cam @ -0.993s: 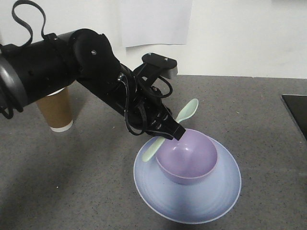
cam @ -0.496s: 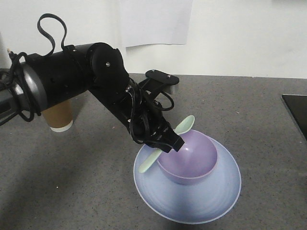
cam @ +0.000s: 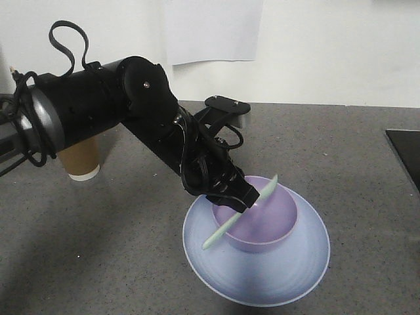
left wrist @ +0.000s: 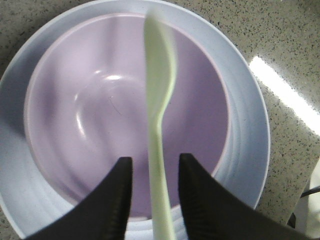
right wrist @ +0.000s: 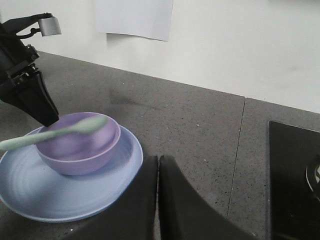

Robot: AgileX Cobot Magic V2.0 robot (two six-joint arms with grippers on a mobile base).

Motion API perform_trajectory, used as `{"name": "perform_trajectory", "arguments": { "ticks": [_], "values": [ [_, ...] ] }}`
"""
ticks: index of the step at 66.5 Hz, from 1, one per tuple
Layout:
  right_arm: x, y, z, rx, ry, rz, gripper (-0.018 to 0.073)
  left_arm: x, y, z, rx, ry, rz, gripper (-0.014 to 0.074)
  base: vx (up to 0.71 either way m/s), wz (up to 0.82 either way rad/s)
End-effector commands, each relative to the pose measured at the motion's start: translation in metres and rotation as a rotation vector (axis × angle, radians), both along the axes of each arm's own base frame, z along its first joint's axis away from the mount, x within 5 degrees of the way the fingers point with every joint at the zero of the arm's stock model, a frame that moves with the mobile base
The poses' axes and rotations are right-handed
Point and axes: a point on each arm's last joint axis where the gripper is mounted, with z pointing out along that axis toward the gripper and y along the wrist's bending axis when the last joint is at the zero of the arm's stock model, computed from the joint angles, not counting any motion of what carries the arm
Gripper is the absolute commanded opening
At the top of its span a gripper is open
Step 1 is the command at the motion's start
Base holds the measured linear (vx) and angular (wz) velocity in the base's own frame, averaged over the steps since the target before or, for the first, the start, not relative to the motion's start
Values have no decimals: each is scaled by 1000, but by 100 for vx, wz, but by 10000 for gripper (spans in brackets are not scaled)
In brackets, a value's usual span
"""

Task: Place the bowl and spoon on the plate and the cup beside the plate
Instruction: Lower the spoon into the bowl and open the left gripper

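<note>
Left claw (left wrist: 152,200) hung just above the left side of the bowl (cam: 272,220), jaws parted a little. The spoon (left wrist: 159,115) passed between the two fingers (left wrist: 112,200); in the left wrist view there was a gap on either side of the handle, so the fingers did not appear to be pressing it. The spoon was blurred in both wrist views. It lay tilted across the bowl, scoop end raised over the far rim, handle end sloping down past the near rim and out over the plate (cam: 262,279). Whether the handle touched the bowl rim could not be told.

The bowl sat inside the plate, roughly centred, upright. The plate rested flat on the grey speckled desk (cam: 361,164), toward the front of it.

The cup (cam: 80,161) stood upright near the back left of the desk, well apart from the plate and partly hidden behind the left arm (cam: 98,105).

Right claw (right wrist: 158,200) was held above the desk to the right of the plate, fingers together with only a thin seam between them, holding nothing.
</note>
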Motion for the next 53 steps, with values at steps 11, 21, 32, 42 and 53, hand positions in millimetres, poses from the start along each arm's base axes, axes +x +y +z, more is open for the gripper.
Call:
{"name": "perform_trajectory", "arguments": {
  "ticks": [11, 21, 32, 42, 53],
  "values": [
    [4, 1, 11, 9, -59, -5, -6, -8, 0, 32, -80, -54, -1, 384, 0, 0],
    [4, 1, 11, 9, -59, -5, -6, -11, 5, 36, -47, -73, -10, 370, 0, 0],
    [4, 1, 11, 9, -59, -5, -6, -19, 26, 55, 63, -163, 16, 316, 0, 0],
    [4, 1, 11, 12, -58, -3, -6, -30, 61, 87, 218, -321, 112, 252, 0, 0],
    [4, 2, 11, 15, -59, -2, -6, -46, 107, 127, 398, -526, 263, 191, 0, 0]
  ]
}}
